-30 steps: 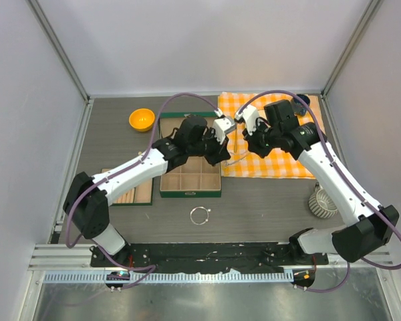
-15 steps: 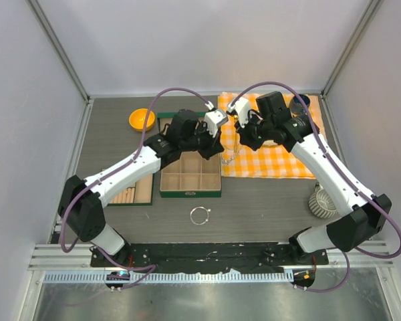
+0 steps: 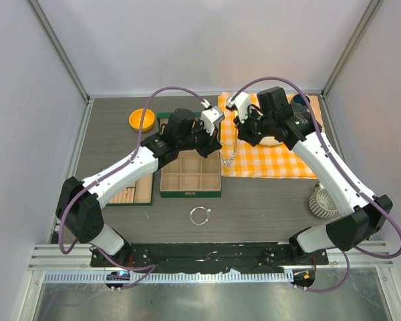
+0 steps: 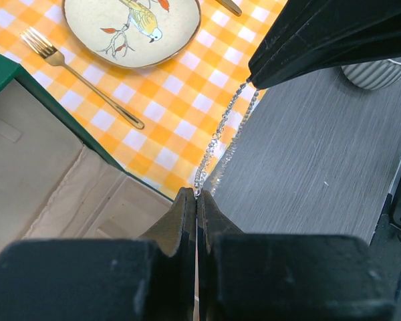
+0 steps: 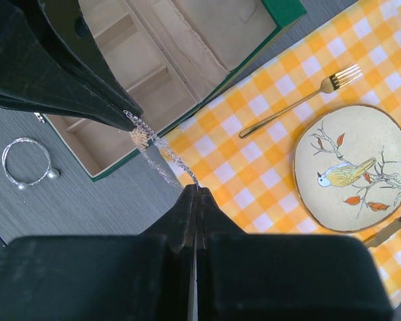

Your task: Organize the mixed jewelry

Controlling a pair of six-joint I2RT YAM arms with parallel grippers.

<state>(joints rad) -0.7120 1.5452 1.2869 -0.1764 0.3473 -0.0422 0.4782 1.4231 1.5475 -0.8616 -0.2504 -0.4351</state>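
left gripper (image 4: pixel 196 195) pinching chain (image 4: pixel 219 140) | right gripper (image 5: pixel 199 189) pinching its other end | holding it stretched at frame centre, likely keeping it untangled for the tray (image 3: pixel 190 194)

1. The chain necklace (image 4: pixel 216 137) is silver, as is the bangle (image 5: pixel 51 174) with its pale beads.
2. The far-right cloth (image 5: pixel 254 167) is checked orange and white.
3. The plate (image 5: pixel 334 194) is cream with a painted yellow bird and red leaves, and the fork (image 5: pixel 294 100) is gold.
4. The tray (image 3: pixel 190 194) is green, lined beige.
5. The far-left bowl (image 3: pixel 142 120) is orange, and the table (image 3: pixel 267 207) is dark grey.
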